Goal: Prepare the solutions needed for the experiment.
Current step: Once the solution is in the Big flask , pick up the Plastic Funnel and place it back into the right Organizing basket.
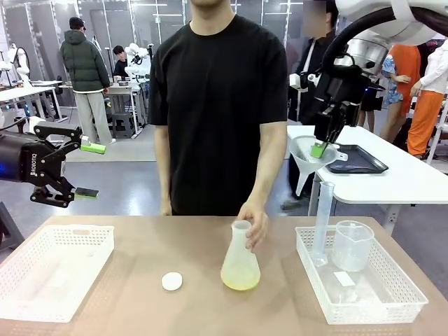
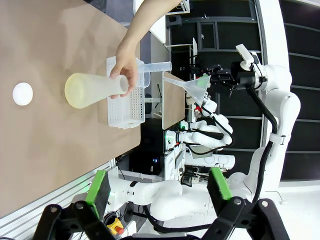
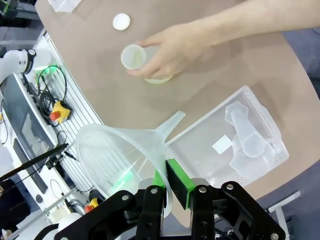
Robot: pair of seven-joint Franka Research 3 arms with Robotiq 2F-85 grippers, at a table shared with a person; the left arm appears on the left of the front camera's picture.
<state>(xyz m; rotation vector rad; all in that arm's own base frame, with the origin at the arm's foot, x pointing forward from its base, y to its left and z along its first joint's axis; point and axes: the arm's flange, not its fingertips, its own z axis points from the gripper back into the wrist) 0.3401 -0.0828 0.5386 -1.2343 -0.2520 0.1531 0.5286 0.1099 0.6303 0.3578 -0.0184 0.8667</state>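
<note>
Front view. Solution (image 1: 240, 281): pale yellow-green, a shallow layer in the bottom of a translucent conical flask (image 1: 240, 257), which stands upright near the table centre. Person's hand (image 1: 256, 222) holds the flask neck from its 2 o'clock side. White cap (image 1: 171, 281) lies on the table at 9 o'clock of the flask, apart from it. Right gripper (image 1: 320, 149) hangs high at 1 o'clock of the flask, jaws clamped on the rim of a clear funnel (image 1: 304, 159), spout down. Left gripper (image 1: 89, 170) sits at 10 o'clock, jaws spread wide, holding nothing. Left basket (image 1: 77, 229) lies at 9 o'clock. Right basket (image 1: 364, 316) at 3 o'clock holds a leaning graduated cylinder (image 1: 323, 224) and a beaker (image 1: 351, 246).
</note>
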